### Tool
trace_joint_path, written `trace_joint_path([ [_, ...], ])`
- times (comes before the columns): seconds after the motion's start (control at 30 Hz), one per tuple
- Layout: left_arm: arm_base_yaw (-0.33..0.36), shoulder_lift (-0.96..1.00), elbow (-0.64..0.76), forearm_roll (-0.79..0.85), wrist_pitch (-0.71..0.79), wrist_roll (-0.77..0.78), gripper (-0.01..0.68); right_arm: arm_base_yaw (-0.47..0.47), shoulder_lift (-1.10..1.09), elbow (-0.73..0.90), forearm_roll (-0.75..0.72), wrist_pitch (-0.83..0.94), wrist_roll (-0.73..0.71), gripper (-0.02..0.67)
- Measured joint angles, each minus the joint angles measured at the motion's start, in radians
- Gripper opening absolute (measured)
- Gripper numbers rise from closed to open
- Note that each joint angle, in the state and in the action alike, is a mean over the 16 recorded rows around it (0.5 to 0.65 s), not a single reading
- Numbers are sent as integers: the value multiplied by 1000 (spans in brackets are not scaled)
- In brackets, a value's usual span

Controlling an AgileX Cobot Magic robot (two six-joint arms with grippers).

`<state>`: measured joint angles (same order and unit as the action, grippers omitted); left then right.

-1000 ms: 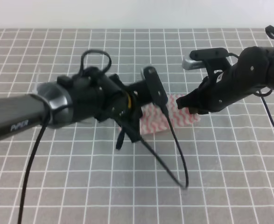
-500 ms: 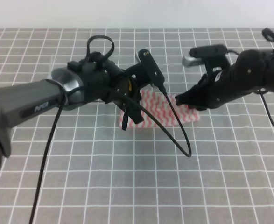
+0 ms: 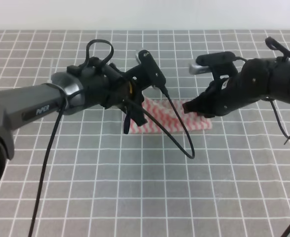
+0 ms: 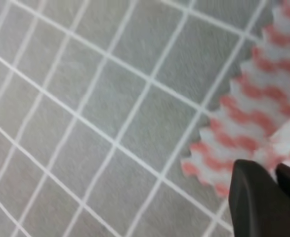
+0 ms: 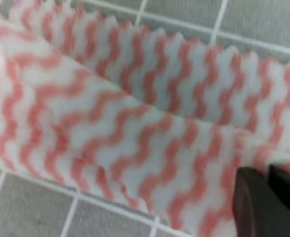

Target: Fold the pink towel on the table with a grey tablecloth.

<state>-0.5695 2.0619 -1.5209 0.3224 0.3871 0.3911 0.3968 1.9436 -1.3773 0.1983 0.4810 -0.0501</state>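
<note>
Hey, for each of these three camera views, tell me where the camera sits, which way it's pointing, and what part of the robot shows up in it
Exterior high: raised in front, looking down across the table with a grey tablecloth; shows both arms, the left gripper and right gripper at the pink towel.
Left wrist: on the left arm, looking down at the towel's corner; dark fingertips at lower right.
Right wrist: on the right arm, close over a fold in the towel; dark fingertips at lower right.
Shared: all three show the towel and grid cloth.

The exterior high view looks down from the near edge toward the far edge. Both wrist views face steeply down, close in; all three share the pink-and-white zigzag-striped thin cloth towel [image 3: 177, 118] [image 4: 256, 113] [image 5: 120, 118].
</note>
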Motion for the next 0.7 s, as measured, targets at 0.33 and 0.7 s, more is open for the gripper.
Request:
trace_joint_path([
  [0.33, 5, 19, 0, 0, -51, 7, 2, -17, 22, -29, -4, 6, 20, -14],
  [0.7, 12, 53, -1, -1, -85, 8, 2, -50, 37, -29, -4, -3, 50, -13],
])
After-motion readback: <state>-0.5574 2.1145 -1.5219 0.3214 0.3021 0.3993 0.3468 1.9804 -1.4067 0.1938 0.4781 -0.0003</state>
